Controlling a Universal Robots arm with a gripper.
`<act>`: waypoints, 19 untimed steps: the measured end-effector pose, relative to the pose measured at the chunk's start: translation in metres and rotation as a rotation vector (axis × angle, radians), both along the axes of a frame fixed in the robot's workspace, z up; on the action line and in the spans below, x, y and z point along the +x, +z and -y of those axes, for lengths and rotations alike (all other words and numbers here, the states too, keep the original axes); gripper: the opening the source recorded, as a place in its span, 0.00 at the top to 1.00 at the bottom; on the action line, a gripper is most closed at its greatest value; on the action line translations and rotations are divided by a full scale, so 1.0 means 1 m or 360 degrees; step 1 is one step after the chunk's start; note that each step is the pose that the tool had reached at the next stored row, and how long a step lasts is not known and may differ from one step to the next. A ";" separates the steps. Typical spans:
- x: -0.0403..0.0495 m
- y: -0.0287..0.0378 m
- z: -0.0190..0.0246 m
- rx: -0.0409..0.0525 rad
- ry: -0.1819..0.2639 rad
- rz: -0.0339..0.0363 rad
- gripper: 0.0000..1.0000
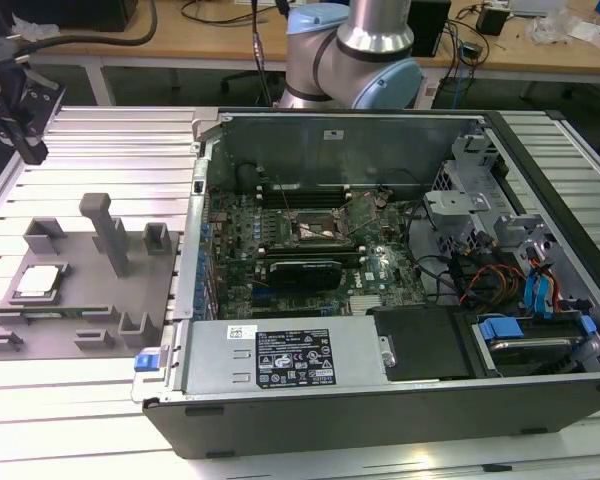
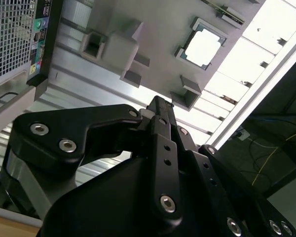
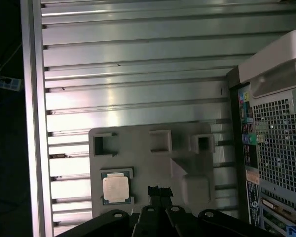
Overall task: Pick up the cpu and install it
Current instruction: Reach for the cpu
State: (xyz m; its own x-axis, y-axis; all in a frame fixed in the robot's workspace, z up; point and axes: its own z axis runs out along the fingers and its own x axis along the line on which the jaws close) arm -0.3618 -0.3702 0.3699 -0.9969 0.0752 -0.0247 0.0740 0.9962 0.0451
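First wrist view: cpu (image 3: pixel 115 189) lies flat, lid up, in its nest on the grey fixture plate (image 3: pixel 138 158) beside the computer case (image 3: pixel 278 148). It is square, edges parallel to the plate's (lid print unreadable). Gripper (image 3: pixel 159 190) hovers over the plate, fingers closed together, empty.

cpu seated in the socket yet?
No, the cpu lies on the grey holder plate, outside the computer case.
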 end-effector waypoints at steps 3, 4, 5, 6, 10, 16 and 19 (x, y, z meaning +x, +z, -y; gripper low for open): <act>-0.0048 -0.0008 0.0000 0.0000 0.0000 0.0000 0.89; -0.0065 -0.0011 0.0000 0.0000 0.0000 0.0000 0.89; -0.0085 -0.0016 0.0000 0.0000 0.0000 0.0000 0.89; -0.0101 -0.0021 0.0000 0.0000 0.0000 0.0000 0.89; -0.0140 -0.0053 0.0006 0.0000 0.0000 0.0000 0.89; -0.0159 -0.0121 0.0088 0.0000 0.0000 0.0000 0.89; -0.0162 -0.0175 0.0130 0.0000 0.0000 0.0000 0.89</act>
State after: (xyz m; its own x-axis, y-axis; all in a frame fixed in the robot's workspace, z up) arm -0.3780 -0.3832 0.3524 -0.9969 0.0753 -0.0246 0.0741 0.9962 0.0451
